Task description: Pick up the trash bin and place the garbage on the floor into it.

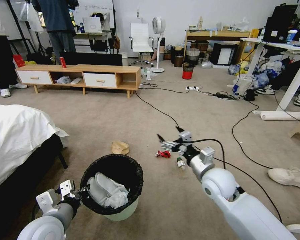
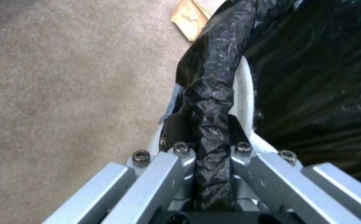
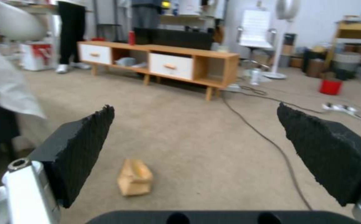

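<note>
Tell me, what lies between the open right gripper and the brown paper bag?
Bare carpet. The right wrist view shows the right gripper open, the paper bag lying ahead with nothing before it.

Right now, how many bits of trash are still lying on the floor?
3: a brown paper bag beyond the bin, and a crushed red can and small bottle by the right gripper. More may be hidden.

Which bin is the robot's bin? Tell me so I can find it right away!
Start at the white bed on the robot's left. Just past its corner, on the carpet, is a small round pale bin with a black bag over its rim, gripped by the left gripper. Unlike the far red-bottomed bin, it holds white crumpled stuff.
</note>
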Robot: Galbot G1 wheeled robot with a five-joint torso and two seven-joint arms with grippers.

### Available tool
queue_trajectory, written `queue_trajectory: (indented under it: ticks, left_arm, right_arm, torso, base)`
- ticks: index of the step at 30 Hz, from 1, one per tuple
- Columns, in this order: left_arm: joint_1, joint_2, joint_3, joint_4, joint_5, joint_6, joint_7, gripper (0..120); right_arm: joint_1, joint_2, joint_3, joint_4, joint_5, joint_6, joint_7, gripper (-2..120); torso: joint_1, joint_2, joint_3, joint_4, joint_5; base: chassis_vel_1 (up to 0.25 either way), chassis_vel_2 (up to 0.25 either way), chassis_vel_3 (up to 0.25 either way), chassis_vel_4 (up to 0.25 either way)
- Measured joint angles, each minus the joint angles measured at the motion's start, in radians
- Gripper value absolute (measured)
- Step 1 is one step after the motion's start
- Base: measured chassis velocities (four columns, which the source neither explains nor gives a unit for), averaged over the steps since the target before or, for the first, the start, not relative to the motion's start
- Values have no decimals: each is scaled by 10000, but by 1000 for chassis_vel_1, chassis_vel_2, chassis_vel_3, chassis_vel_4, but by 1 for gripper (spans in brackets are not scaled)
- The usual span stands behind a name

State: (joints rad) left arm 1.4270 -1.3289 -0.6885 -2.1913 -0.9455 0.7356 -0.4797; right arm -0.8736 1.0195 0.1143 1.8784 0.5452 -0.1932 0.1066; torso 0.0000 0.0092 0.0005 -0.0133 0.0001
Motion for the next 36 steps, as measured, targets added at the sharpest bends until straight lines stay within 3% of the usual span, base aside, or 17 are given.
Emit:
queue_trajectory:
  ticks: [15, 22, 36]
  left_arm:
    - [71, 88, 20, -136, 354, 0, 240, 3]
    - [87, 86, -48, -172, 367, 0, 256, 3]
    - [35, 61, -28, -156, 367, -119, 304, 3]
  right_arm:
    - [-504, 62, 1112, 8, -186, -91, 258, 100]
    - [-407, 186, 1717, -22, -204, -966, 1067, 100]
    - [-979, -173, 2388, -50, -320, -684, 489, 100]
  torso:
    - [0, 0, -1, 2, -1]
    - [0, 0, 0, 2, -1]
    - [0, 0, 0, 1, -1]
  base:
    - [0, 0, 0, 0]
    - [0, 0, 0, 0]
    - [0, 0, 0, 0]
